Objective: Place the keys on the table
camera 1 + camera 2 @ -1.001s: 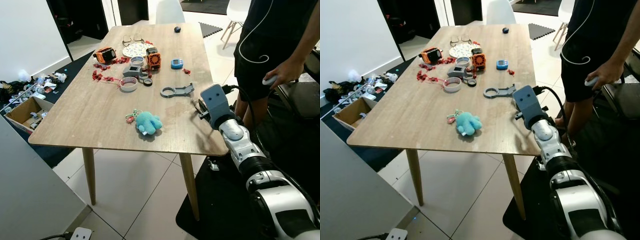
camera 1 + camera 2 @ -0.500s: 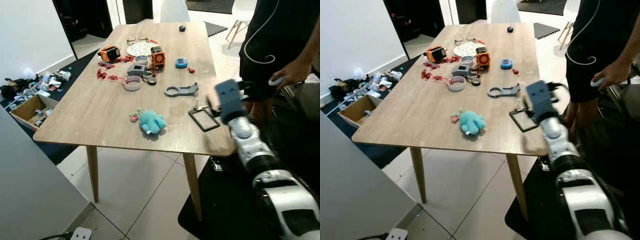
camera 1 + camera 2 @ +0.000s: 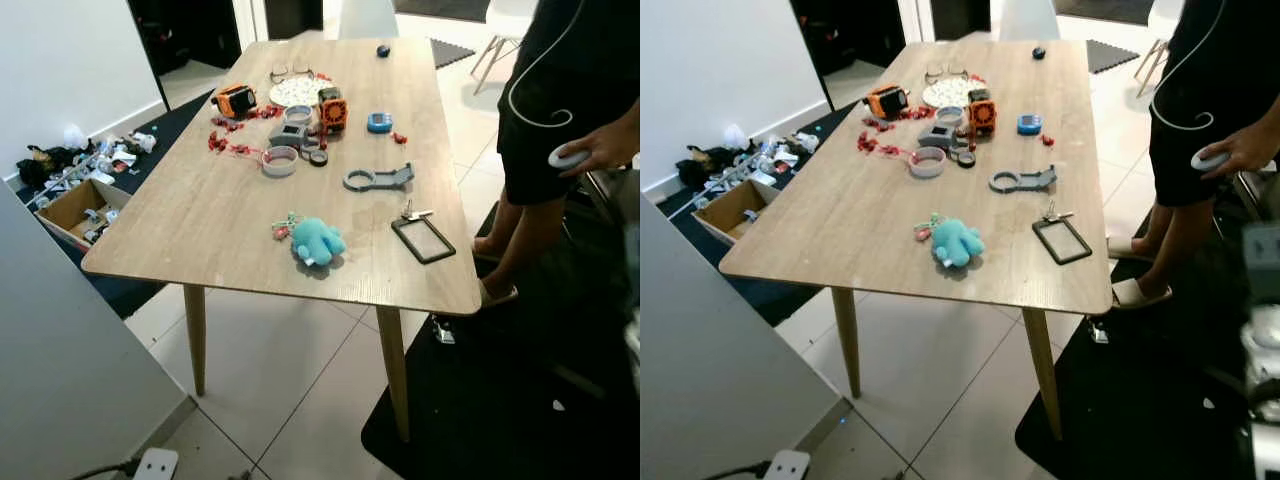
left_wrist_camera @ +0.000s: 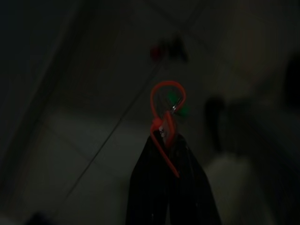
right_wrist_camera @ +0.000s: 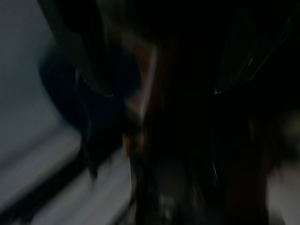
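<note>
The keys (image 3: 412, 212) lie on the wooden table (image 3: 210, 210) near its right edge, joined to a black-framed card holder (image 3: 424, 240). Nothing touches them. My right arm (image 3: 1262, 290) hangs low at the right, beyond the table's corner and well away from the keys; its wrist view is dark and blurred. In the dark left wrist view my left gripper (image 4: 168, 140) hangs over the floor, its black fingers (image 4: 145, 187) shut together with a thin red loop (image 4: 167, 98) pinched between them.
A teal plush toy (image 3: 317, 241) sits left of the keys, a grey tool (image 3: 378, 179) behind them. Tape rolls, orange gadgets and a plate crowd the far end. A person (image 3: 560, 90) stands at the right. A cardboard box (image 3: 72, 205) lies on the floor, left.
My right arm has pulled back from over the table to low on the right, leaving the keys and card holder lying there. The camera has shifted too.
</note>
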{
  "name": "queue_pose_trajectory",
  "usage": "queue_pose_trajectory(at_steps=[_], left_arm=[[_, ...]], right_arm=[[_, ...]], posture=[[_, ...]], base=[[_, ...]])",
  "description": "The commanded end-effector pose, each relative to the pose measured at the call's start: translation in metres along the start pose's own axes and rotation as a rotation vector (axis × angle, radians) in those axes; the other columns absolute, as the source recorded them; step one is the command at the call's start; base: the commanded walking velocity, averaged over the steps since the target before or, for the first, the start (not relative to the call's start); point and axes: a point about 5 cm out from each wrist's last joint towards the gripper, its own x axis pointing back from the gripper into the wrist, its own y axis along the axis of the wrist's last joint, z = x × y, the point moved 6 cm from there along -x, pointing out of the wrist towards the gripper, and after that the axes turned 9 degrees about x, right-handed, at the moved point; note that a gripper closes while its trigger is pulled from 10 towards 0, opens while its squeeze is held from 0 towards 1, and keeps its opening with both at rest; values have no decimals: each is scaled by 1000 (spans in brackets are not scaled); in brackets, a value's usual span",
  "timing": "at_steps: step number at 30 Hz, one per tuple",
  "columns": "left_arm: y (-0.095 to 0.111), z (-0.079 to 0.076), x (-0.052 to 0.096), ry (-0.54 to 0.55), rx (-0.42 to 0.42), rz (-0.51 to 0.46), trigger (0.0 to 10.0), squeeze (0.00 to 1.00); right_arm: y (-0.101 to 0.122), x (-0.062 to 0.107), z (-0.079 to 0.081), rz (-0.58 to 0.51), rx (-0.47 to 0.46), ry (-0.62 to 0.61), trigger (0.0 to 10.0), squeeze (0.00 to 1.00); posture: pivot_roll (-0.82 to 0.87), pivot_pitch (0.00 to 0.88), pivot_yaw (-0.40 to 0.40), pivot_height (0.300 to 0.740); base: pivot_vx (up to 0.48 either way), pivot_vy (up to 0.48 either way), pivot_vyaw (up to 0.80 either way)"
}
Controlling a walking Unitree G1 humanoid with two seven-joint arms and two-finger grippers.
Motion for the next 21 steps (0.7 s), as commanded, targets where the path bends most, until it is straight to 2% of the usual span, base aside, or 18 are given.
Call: queue_pose_trajectory(at_steps=[1,2,3,4,5,6,7,9,10,11,12,13,15,16,17,19,21], left_arm=[[9,2,0,2,50,-45,10000,0],[14,3,0,2,62,-64,10000,0],[14,3,0,2,62,-64,10000,0],[35,5,0,-12,113,-142,10000,0],[35,5,0,-12,113,-142,10000,0],[43,5,0,-19,130,-172,10000,0],[43,5,0,-19,130,-172,10000,0],[67,13,3,-21,194,-264,10000,0],[67,13,3,-21,194,-264,10000,0],[84,21,7,-23,265,-336,10000,0],[84,21,7,-23,265,-336,10000,0],[104,29,12,-44,361,-422,10000,0],[135,47,25,-77,495,-573,10000,0],[135,47,25,-77,495,-573,10000,0],[156,61,37,-101,572,-681,10000,0],[156,61,37,-101,572,-681,10000,0],[176,72,49,-141,638,-784,10000,0]], right_arm=[[-49,17,29,154,6,89,10000,0],[-64,24,37,196,13,116,10000,0],[-64,24,37,196,13,116,10000,0],[-105,54,75,304,50,241,10000,0],[-105,54,75,304,50,241,10000,0],[-117,66,87,338,62,285,10000,0],[-117,66,87,338,62,285,10000,0],[-138,95,120,386,86,404,10000,0],[-138,95,120,386,86,404,10000,0],[-145,113,141,399,99,490,10000,0],[-145,113,141,399,99,490,10000,0],[-151,133,163,406,121,586,10000,0],[-158,165,192,411,152,734,10000,0],[-158,165,192,411,152,734,10000,0],[-162,186,208,415,169,827,10000,0],[-162,186,208,415,169,827,10000,0],[-165,201,218,420,192,891,10000,0]], posture=[[-84,45,72,740],[-84,45,72,740],[-84,45,72,740],[-79,45,68,740],[-79,45,68,740],[-79,45,68,740],[-79,45,68,740],[-73,47,71,740],[-73,47,71,740],[-71,48,77,740],[-71,48,77,740],[-70,48,80,740],[-66,47,84,740],[-66,47,84,740],[-61,45,84,740],[-61,45,84,740],[-57,43,84,740]], base=[[0,0,0],[0,0,0],[0,0,0],[0,0,0],[0,0,0],[0,0,0],[0,0,0],[0,0,0],[0,0,0],[0,0,0],[0,0,0],[0,0,0],[0,0,0],[0,0,0],[0,0,0],[0,0,0],[0,0,0]])
